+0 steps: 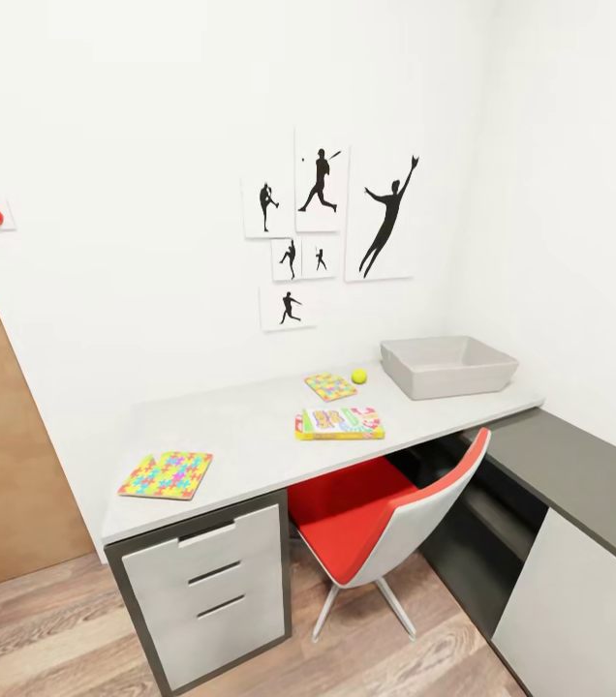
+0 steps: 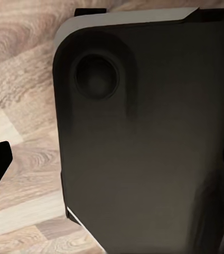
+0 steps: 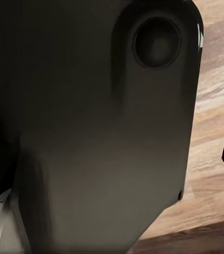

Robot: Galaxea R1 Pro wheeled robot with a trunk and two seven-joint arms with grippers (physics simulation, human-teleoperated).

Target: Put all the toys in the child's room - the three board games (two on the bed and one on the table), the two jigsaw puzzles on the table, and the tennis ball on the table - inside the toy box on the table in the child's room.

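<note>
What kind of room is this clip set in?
Probably a child's bedroom or study corner: sports-silhouette wall pictures, a desk holding colourful jigsaw puzzles, a tennis ball, and a red chair.

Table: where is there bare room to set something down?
The table is bare between the large puzzle and the board game, and along the wall behind them. It is crowded near the toy box: small puzzle, ball.

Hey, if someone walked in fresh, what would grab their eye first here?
Probably the red chair seat tucked under the table, then the black sports-silhouette pictures on the white wall above. On the desktop, the larger jigsaw puzzle lies near the left end.
</note>
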